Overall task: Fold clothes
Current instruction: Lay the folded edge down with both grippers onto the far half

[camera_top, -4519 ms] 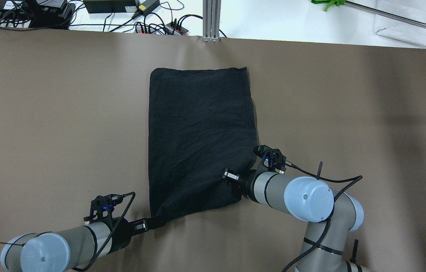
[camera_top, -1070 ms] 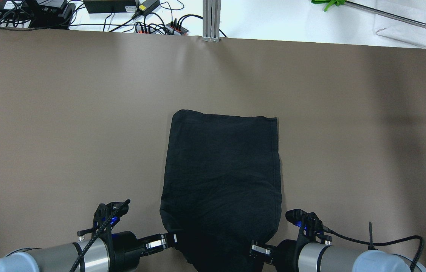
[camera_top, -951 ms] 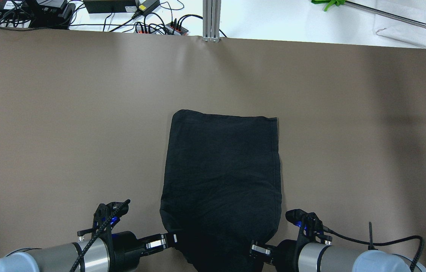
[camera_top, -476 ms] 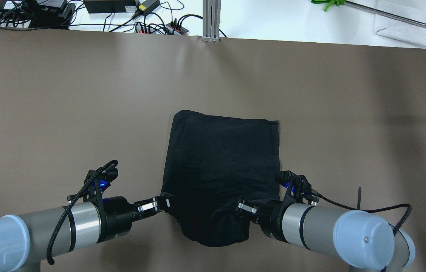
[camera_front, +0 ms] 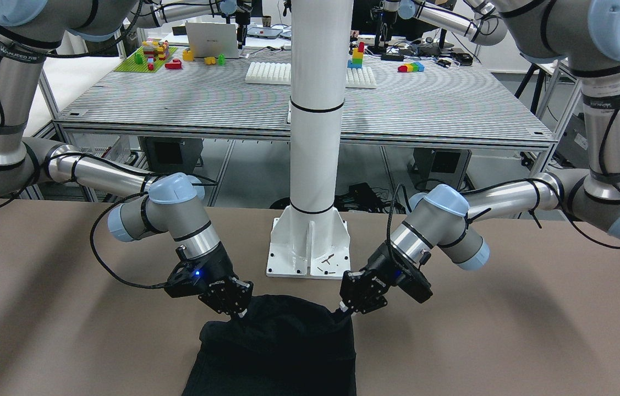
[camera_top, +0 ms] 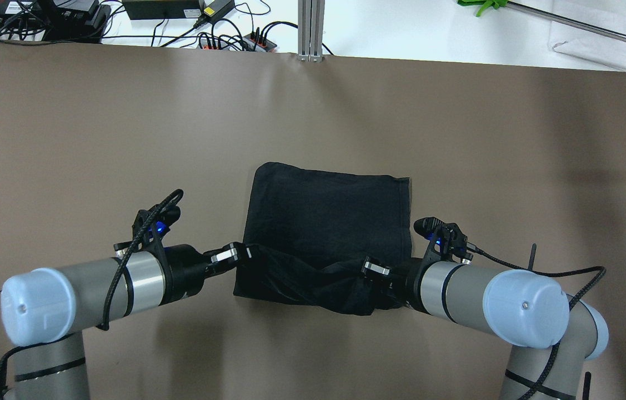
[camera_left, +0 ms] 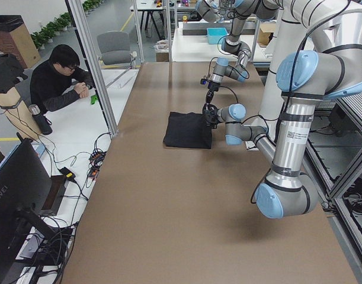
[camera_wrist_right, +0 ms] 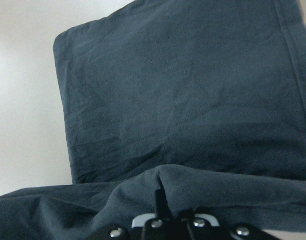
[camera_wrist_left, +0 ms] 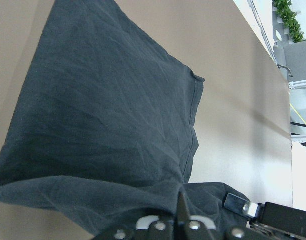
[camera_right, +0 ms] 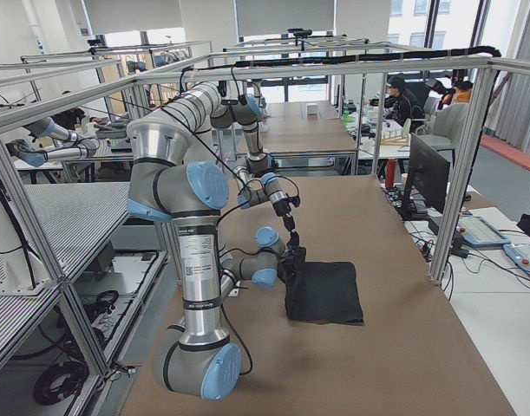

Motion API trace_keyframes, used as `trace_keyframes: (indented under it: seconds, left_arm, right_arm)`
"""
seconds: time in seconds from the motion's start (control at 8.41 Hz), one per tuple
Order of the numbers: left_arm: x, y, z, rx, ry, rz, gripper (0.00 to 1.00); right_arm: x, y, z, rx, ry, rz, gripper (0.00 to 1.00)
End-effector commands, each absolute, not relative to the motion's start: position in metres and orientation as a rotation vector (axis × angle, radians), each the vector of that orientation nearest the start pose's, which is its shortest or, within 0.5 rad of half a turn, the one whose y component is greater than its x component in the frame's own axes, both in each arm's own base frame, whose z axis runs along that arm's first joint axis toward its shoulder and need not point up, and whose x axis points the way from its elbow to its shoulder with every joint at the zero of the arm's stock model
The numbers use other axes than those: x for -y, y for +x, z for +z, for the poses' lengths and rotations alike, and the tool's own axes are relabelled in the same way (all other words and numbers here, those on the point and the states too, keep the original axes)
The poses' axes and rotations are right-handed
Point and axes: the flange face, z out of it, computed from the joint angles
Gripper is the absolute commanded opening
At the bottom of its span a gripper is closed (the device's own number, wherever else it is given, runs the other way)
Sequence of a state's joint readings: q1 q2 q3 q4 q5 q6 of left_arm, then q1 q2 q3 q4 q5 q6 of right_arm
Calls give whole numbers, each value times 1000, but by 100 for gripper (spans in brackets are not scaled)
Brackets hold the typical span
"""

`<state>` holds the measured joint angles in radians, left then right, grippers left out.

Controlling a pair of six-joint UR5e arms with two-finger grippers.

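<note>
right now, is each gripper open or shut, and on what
left gripper: shut on a near corner of the garment
right gripper: shut on the garment's other near corner

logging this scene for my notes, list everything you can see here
garment: one, black, mid-table, near edge raised and bunched between the grippers
table cover: one, brown, across the whole table
pole: one, white, on a base plate at the robot's side
cables: several, black, beyond the table's far edge
toy bricks: a cluster, multicoloured, on the grey table behind the robot
person: one, dark top, seated off the table's far side
left gripper: one, black, shut on the garment's near-left corner
right gripper: one, black, shut on its near-right corner
</note>
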<state>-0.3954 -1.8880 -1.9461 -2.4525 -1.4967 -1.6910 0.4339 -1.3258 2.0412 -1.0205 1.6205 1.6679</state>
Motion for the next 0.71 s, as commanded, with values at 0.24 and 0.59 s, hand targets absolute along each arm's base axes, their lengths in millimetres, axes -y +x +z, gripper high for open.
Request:
trace_keyframes:
  seconds: [0.24, 0.59]
  left_arm:
    - [425, 462, 219, -1503, 300, -509, 0]
    - [425, 463, 221, -1497, 303, -506, 0]
  right_arm:
    - [378, -430, 266, 1220, 205, 485, 0]
    - [413, -444, 287, 1163, 223, 533, 0]
